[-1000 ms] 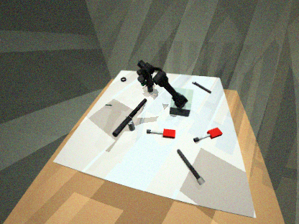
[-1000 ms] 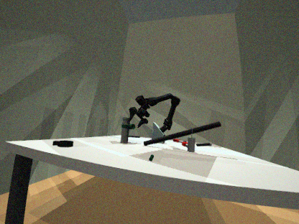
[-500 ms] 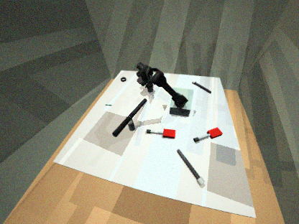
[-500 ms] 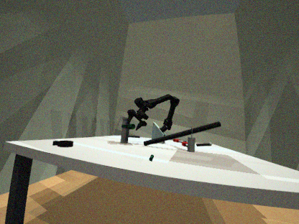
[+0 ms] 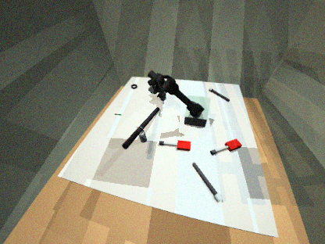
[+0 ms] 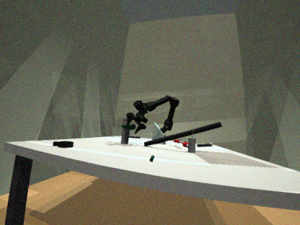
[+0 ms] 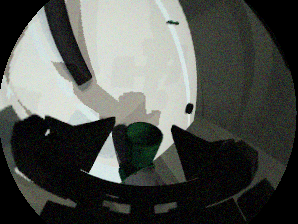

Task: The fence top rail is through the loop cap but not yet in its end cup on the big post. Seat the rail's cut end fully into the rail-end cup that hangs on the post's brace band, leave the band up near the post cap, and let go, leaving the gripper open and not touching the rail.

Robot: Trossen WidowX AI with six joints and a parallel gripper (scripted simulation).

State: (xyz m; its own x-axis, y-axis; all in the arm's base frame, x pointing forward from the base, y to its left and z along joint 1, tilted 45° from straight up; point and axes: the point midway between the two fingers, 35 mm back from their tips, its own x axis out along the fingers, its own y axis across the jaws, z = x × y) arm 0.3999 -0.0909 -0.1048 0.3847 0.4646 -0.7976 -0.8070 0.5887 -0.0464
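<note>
The black rail [image 5: 136, 134] [image 6: 184, 133] [image 7: 66, 42] leans through the loop on the short grey post [image 5: 143, 137] [image 6: 192, 145]. Its lower end is down near the table, apart from the cup; its other end is raised. The big grey post [image 6: 125, 136] stands upright behind that lower end. The green rail-end cup [image 6: 130, 127] [image 7: 145, 140] hangs on its band, well up the post, its mouth showing in the wrist view. My gripper [image 6: 133, 124] [image 7: 144, 124] is open, its fingertips on either side of the cup and post. Whether they touch the cup is hidden.
Two red-handled tools [image 5: 183, 145] [image 5: 233, 145], a dark rod with a white end [image 5: 205, 180] and another dark bar [image 5: 219, 95] lie on the table. A black ring [image 5: 134, 84] [image 6: 63, 144] [image 7: 189, 108] and a small green piece [image 5: 118, 114] [image 6: 151, 158] [image 7: 172, 22] lie near the edge.
</note>
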